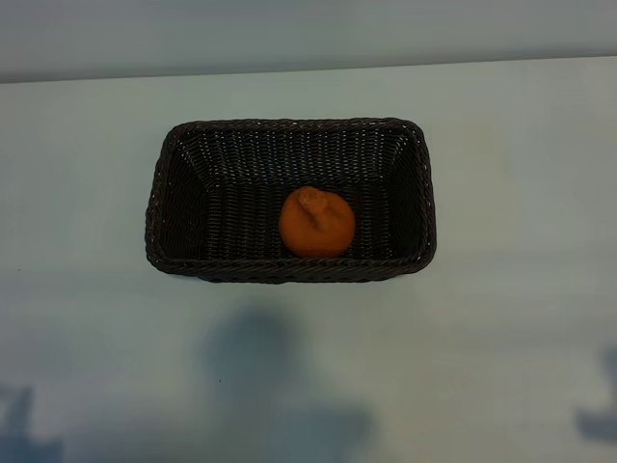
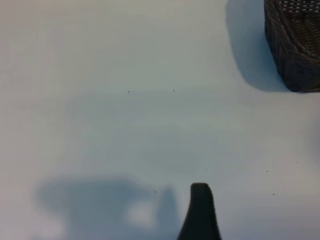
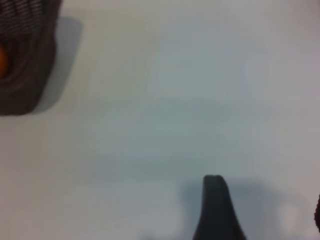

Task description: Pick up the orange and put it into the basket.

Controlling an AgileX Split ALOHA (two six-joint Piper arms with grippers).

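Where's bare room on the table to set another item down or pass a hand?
Bare table runs on every side of the basket: a wide strip along its near long side, open patches past both short ends, a narrower band behind it. Inside the basket, the left part of the floor is free; the orange sits against the near wall, right of centre.

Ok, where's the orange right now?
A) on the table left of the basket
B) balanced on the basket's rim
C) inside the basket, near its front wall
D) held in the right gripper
C: the exterior view shows the orange lying on the floor of the basket, close to the front wall, with no gripper near it.
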